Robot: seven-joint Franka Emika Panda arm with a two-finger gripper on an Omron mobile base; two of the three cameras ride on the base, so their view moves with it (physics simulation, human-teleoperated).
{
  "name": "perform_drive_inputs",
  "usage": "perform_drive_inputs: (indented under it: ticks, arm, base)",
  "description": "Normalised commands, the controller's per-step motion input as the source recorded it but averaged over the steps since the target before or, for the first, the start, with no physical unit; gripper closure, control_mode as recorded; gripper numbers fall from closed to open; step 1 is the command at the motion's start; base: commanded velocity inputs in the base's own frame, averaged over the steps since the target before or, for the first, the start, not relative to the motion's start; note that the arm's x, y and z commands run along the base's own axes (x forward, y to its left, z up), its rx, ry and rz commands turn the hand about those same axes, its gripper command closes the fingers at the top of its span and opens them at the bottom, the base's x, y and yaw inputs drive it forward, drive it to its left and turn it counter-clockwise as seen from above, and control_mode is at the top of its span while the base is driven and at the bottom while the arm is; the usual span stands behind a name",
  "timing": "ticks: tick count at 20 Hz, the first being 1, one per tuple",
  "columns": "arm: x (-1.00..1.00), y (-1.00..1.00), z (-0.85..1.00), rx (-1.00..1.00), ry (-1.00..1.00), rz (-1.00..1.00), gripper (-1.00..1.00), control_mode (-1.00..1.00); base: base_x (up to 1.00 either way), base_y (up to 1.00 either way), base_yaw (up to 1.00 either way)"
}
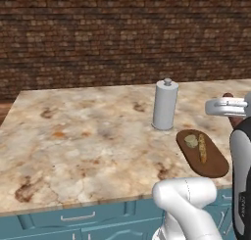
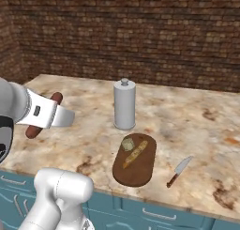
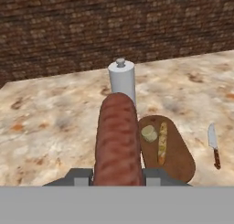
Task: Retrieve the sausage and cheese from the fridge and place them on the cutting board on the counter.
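Clamping one sausage at lower centre of the hand view, the gripper is closed on it. One cutting board at lower right carries one cheese and one bread stick; one knife and one paper-towel roll sit on the counter. Sausage largely hides the fingers.

Kitchen, marbled counter, teal cabinets

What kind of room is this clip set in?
Most likely a rendered kitchen: a marbled stone counter over teal cabinet fronts, with a cutting board holding food and a knife beside it.
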Motion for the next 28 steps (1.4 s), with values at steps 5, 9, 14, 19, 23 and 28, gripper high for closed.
perform_drive_inputs:
  ticks: [5,9,14,19,23,28]
  arm:
    - [0.09,-0.09,-0.05,0.02,0.1,-0.04,1.0,-1.0]
    - [0.27,-0.6,-0.33,0.13,0.66,-0.34,1.0,-1.0]
    - [0.5,-0.69,-0.53,0.14,0.47,-0.37,1.0,-1.0]
    - [1.0,-0.52,-0.83,0.13,0.12,-0.19,1.0,-1.0]
    - [0.99,-0.34,-0.88,0.03,-0.01,-0.13,1.0,-1.0]
    - [0.84,-0.56,-0.73,0.0,-0.01,-0.11,1.0,-1.0]
  base:
    - [0.18,-0.07,-0.01]
    - [0.0,0.0,0.0]
    - [0.0,0.0,0.0]
    - [0.0,0.0,0.0]
    - [0.0,0.0,0.0]
    - [0.0,0.0,0.0]
